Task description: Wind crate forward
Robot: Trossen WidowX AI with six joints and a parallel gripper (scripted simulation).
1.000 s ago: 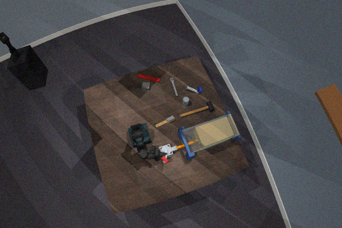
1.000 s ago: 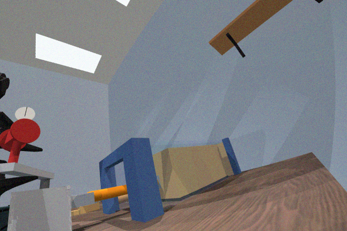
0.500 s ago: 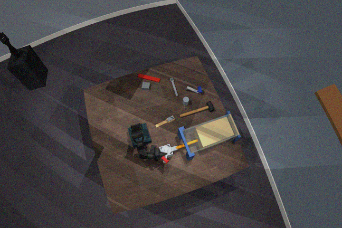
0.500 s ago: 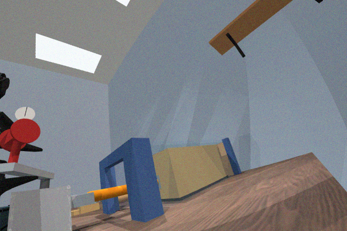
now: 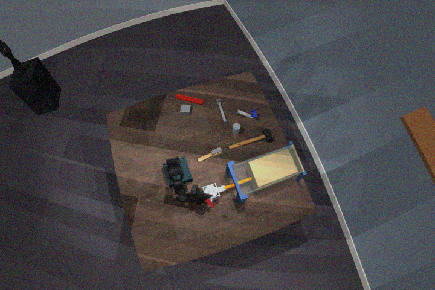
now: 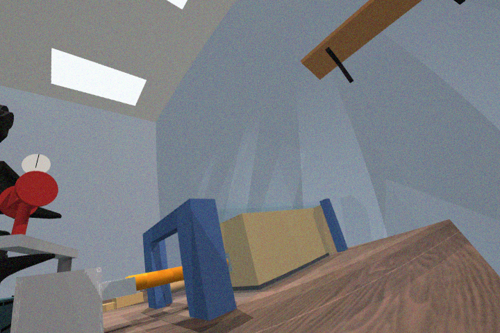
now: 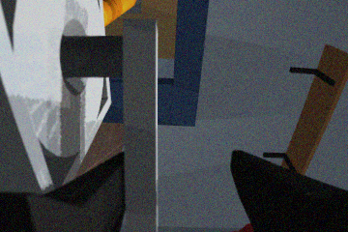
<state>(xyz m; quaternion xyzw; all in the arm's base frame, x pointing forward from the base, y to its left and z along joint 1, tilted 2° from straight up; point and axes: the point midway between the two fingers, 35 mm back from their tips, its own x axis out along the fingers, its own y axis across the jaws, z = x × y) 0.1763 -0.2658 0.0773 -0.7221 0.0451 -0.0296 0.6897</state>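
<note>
The tan crate (image 5: 274,166) (image 6: 294,243) sits flat in the rack, its front well back from the blue steel frame (image 5: 237,182) (image 6: 203,254) at the mouth. An orange strap (image 5: 238,183) (image 6: 162,277) runs from it to the winch (image 5: 213,193) (image 6: 57,306) (image 7: 32,58). The winch handle (image 6: 38,245) (image 7: 140,121) stands with its shaft down in the winch top; its red knob (image 5: 210,202) (image 6: 36,188) points up. My gripper (image 5: 208,197) (image 6: 57,236) (image 7: 182,159) is open around the handle, one finger on either side of its crank arm. The shaft's key is hidden.
Behind the winch lie a brush (image 5: 209,154), a mallet (image 5: 249,141), a grey cylinder (image 5: 236,128), a wrench (image 5: 221,110), a blue-ended tool (image 5: 246,113), a red bar (image 5: 189,99) and a grey block (image 5: 185,109). Clear panels (image 5: 267,190) enclose the crate.
</note>
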